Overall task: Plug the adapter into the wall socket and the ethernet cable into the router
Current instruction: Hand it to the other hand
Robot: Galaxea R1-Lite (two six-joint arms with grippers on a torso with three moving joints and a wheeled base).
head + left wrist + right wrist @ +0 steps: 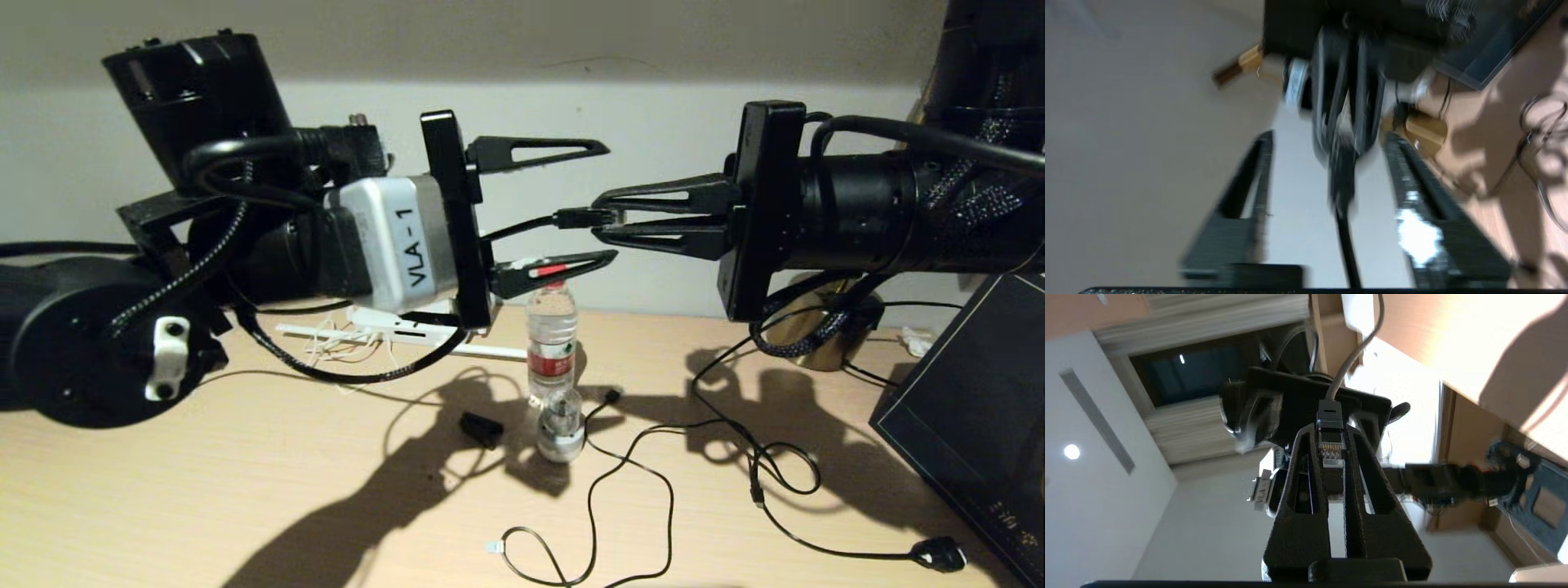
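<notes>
Spanning the scene, the wooden bench [245, 506] carries a water bottle [552, 343], the landmark here. High above it the right tool [604, 218] pinches the ethernet cable [581, 218] plug between nearly closed fingers. Facing it, left of the bottle's cap, the left tool [608, 202] stands wide open around the cable, gripping nothing. Behind the bottle's left lies the router [400, 327]

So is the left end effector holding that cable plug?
No, the left end effector stands open around the cable; the plug is pinched in the shut right end effector.
</notes>
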